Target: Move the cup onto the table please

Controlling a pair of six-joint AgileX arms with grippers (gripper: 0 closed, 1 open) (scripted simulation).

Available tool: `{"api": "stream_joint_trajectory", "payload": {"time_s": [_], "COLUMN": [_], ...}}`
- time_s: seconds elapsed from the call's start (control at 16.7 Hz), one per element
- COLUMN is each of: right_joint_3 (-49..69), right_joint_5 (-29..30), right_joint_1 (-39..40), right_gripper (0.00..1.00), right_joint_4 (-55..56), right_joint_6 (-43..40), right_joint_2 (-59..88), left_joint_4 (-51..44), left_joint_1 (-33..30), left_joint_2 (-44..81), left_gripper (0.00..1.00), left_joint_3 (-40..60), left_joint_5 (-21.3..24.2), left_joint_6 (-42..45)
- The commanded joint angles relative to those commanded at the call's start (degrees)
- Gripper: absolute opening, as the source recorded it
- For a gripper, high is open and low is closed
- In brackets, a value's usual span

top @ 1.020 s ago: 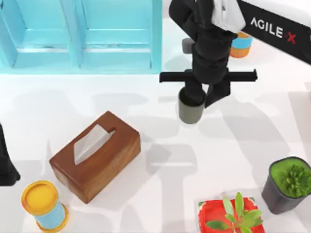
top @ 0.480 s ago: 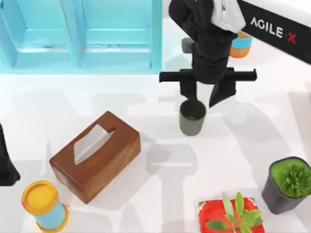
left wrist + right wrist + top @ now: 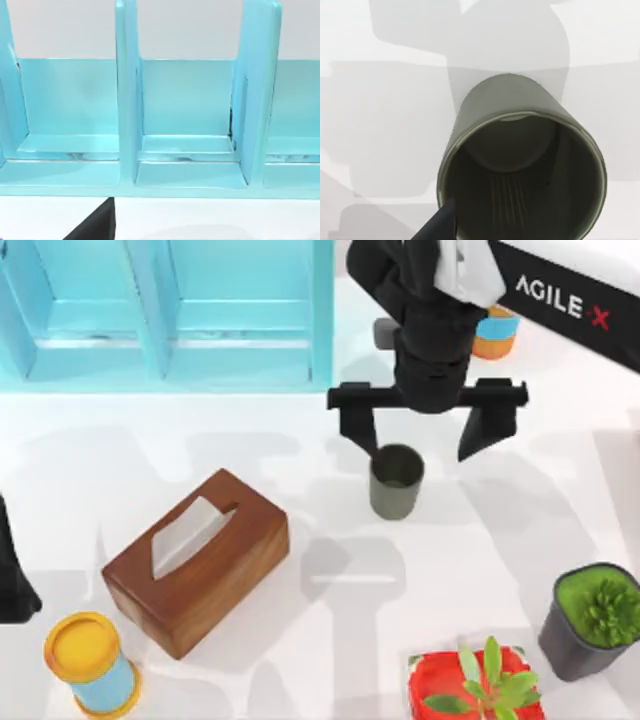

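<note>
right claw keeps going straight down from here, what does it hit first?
Likely the cup: the open right claw points down over it, one finger by its rim. The other finger would probably meet bare table. Depth is unclear.

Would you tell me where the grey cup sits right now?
In the top view the cup stands upright on the white table, right of centre, between the right gripper's open jaws, right of the wooden tissue box.

right arm (image 3: 430, 330): matte black | white AGILEX lettering (red X)
</note>
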Motion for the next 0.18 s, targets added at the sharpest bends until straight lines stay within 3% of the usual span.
{"api": "stream_joint_trajectory", "payload": {"time_s": [0.18], "right_joint_3": [0.0], "right_joint_5": [0.0], "right_joint_1": [0.0], "right_gripper": [1.00], "right_joint_4": [0.0], "right_joint_6": [0.0], "right_joint_2": [0.0], "left_joint_4": [0.0], "left_joint_1": [0.0], "left_joint_2": [0.0], "left_gripper": [1.00], "left_joint_3": [0.0], "left_joint_5": [0.0], "left_joint_6": [0.0]}}
